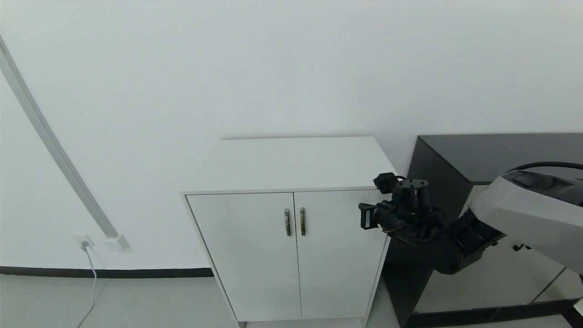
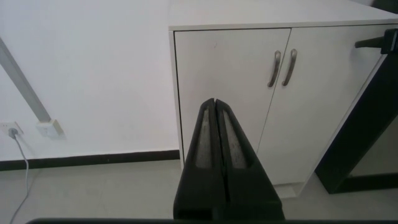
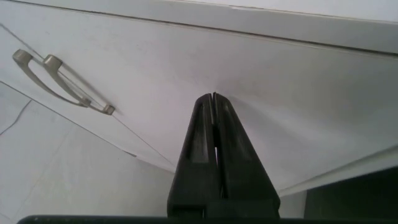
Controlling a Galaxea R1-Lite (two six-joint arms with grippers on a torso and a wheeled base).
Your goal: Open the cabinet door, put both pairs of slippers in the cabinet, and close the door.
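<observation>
The white cabinet (image 1: pixel 291 164) stands with both doors shut. The right gripper (image 3: pixel 214 102) is close before the cabinet's right door (image 1: pixel 339 255), near its upper outer corner, fingers pressed together and empty. The left gripper (image 2: pixel 215 106), likewise closed and empty, sits well out in front of the cabinet. At the cabinet's middle seam, the right handle (image 1: pixel 302 221) sits just beside its twin (image 1: pixel 287 222). With the handles this tight, the gripper risks catching both, and a closed gripper would likely skid off or only push the door.

Bright, even, diffuse indoor light, soft grey shadow on wall (image 1: pixel 401 152) beside cabinet (image 1: pixel 291 164)
</observation>
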